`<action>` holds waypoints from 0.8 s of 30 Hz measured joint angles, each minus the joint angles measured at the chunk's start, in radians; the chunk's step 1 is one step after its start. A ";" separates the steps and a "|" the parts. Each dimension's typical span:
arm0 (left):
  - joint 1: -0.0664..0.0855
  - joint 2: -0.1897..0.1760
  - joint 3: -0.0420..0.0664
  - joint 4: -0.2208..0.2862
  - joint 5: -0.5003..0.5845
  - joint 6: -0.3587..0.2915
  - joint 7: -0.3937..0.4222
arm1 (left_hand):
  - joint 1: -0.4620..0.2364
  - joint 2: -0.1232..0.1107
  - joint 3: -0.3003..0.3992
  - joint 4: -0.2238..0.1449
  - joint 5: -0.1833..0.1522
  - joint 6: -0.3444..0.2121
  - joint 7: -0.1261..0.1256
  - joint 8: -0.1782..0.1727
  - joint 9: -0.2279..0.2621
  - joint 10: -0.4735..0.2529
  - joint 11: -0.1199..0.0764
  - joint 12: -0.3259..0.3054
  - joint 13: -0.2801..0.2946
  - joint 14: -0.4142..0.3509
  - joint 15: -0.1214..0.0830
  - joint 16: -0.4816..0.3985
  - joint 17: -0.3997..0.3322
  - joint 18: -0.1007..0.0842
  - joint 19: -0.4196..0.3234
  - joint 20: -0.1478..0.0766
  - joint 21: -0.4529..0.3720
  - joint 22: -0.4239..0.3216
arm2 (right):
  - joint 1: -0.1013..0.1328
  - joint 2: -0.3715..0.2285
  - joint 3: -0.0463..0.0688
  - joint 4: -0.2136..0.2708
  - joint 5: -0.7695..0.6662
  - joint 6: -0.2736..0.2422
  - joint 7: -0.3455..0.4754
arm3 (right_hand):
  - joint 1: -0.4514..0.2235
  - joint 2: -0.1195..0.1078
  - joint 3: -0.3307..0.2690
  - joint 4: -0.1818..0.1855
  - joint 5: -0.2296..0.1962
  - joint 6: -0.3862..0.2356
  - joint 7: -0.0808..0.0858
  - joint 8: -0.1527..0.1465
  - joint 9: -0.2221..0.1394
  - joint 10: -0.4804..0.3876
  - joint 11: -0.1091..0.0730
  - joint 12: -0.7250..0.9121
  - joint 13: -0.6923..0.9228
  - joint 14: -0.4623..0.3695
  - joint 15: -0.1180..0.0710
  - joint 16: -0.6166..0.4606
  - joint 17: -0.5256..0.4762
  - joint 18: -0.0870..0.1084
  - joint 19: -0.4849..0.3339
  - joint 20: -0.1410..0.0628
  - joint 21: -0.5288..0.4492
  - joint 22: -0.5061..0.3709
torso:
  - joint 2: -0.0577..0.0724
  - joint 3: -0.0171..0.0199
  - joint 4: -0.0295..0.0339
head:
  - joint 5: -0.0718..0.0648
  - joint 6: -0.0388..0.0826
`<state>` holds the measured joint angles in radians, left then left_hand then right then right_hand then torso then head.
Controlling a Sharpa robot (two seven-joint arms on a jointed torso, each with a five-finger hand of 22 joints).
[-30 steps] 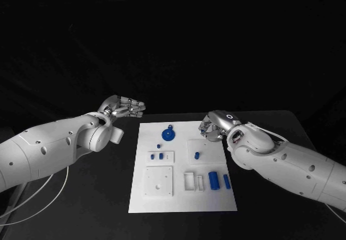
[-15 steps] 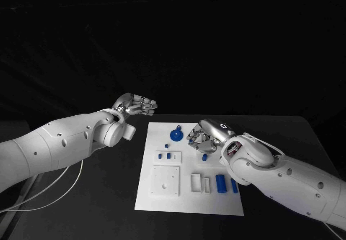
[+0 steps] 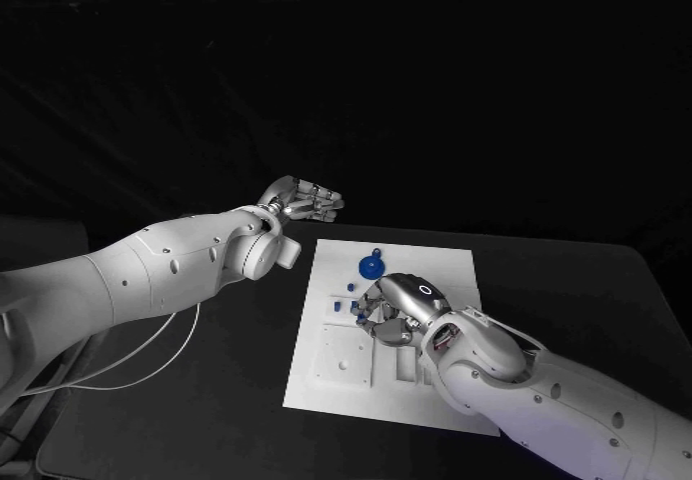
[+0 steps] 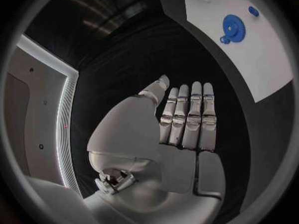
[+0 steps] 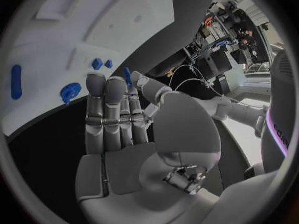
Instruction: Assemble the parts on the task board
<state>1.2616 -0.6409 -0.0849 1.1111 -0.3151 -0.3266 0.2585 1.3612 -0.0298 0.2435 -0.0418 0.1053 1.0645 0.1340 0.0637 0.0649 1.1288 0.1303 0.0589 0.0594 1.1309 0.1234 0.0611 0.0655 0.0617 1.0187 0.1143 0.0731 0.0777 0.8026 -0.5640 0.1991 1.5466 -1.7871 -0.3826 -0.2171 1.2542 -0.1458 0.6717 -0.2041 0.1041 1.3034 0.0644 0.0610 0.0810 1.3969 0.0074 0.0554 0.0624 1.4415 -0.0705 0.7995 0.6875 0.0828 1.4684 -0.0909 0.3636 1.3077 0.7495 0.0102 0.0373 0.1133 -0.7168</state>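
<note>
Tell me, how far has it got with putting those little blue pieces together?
Nothing looks assembled yet, as far as these views show. The blue gear lies loose on the task board, with small blue parts beside it. The right hand hovers low over the board's middle with a blue piece at its fingertips, apparently pinched. The left hand is raised off the board, holding nothing. Nearly all the fitting remains.

Robotics lab; black-draped table [image 3: 577, 290], cluttered equipment racks [image 5: 227, 20], loose cables [image 5: 187, 77]
</note>
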 measured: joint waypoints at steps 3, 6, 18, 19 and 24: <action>0.000 0.001 0.000 0.000 0.000 -0.002 0.000 | 0.000 0.000 0.000 0.000 0.000 0.000 0.000 0.000 0.000 0.000 0.000 0.000 0.000 0.000 0.000 0.000 0.000 0.000 0.000 0.000 0.000 0.000 | -0.013 0.012 -0.013 -0.013 -0.022 -0.008 -0.014 | 0.000 0.000 0.000 0.000 0.000 0.000 0.000 0.000 0.000 -0.002 0.002 0.002 0.000 0.000 0.000 0.000 0.000 0.000 0.000 0.000 0.000 0.000 | 0.000 -0.0002 0.0008 | 0.007 -0.002; 0.000 0.001 -0.001 0.000 0.000 -0.004 0.000 | 0.000 0.000 0.000 0.000 0.000 0.000 0.000 0.000 0.000 0.000 0.000 0.000 0.000 0.000 0.000 0.000 0.000 0.000 0.000 0.000 0.000 0.000 | -0.023 0.023 -0.018 -0.024 -0.039 -0.013 -0.023 | 0.000 0.000 0.002 -0.002 0.000 0.000 0.000 0.000 0.000 -0.002 0.002 0.002 0.000 0.000 0.000 0.000 0.000 0.000 0.000 0.000 0.000 0.000 | 0.000 -0.0001 0.0002 | 0.014 -0.004; 0.000 0.003 -0.001 0.006 0.000 -0.007 0.001 | 0.000 0.000 0.000 0.000 0.000 0.000 0.000 0.000 0.000 0.000 0.000 0.000 0.000 0.000 0.000 0.000 0.000 0.000 0.000 0.000 0.000 0.000 | -0.060 0.048 -0.025 -0.066 -0.100 -0.021 -0.055 | 0.000 0.000 0.013 -0.004 -0.023 -0.001 0.001 0.000 0.001 -0.004 0.003 0.002 0.001 0.004 -0.001 0.000 -0.003 0.003 0.000 0.000 0.000 0.000 | 0.000 0.0009 -0.0018 | 0.040 -0.025; 0.000 0.002 -0.001 0.006 0.000 -0.007 0.001 | 0.000 0.000 -0.002 0.002 0.000 0.000 0.000 0.000 0.000 0.000 0.000 0.000 0.000 0.000 0.000 0.000 0.000 0.000 0.000 0.000 0.000 0.000 | -0.062 0.048 -0.025 -0.069 -0.104 -0.021 -0.057 | 0.000 0.000 0.013 -0.004 -0.023 -0.001 0.001 0.000 0.001 -0.004 0.003 0.002 0.001 0.004 -0.001 0.000 -0.003 0.004 0.000 0.000 0.001 0.000 | 0.000 0.0009 -0.0020 | 0.041 -0.026; 0.000 0.000 -0.001 0.008 0.001 -0.007 0.002 | 0.000 0.000 -0.003 0.003 0.000 0.000 0.000 0.000 0.000 0.000 0.000 0.000 0.000 0.000 0.000 0.000 0.000 0.000 0.000 0.000 0.000 0.000 | -0.071 0.048 -0.026 -0.080 -0.121 -0.023 -0.071 | 0.000 0.000 0.016 -0.002 -0.023 -0.001 0.001 -0.001 0.000 -0.004 0.004 0.002 0.001 0.004 -0.001 0.000 -0.004 0.006 0.000 0.000 0.005 0.000 | 0.000 0.0012 -0.0018 | 0.044 -0.033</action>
<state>1.2614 -0.6407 -0.0858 1.1186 -0.3145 -0.3334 0.2601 1.3612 -0.0298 0.2408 -0.0390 0.1053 1.0645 0.1340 0.0637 0.0649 1.1289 0.1303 0.0589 0.0594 1.1309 0.1234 0.0611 0.0655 0.0616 1.0187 0.1143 0.0731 0.0779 0.7315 -0.5156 0.1734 1.4667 -1.9076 -0.4055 -0.2876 1.2542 -0.1461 0.6876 -0.2057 0.0812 1.3020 0.0656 0.0605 0.0814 1.3932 0.0109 0.0572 0.0636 1.4457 -0.0711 0.7995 0.6833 0.0888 1.4683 -0.0908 0.3689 1.3076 0.7496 0.0114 0.0355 0.1576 -0.7502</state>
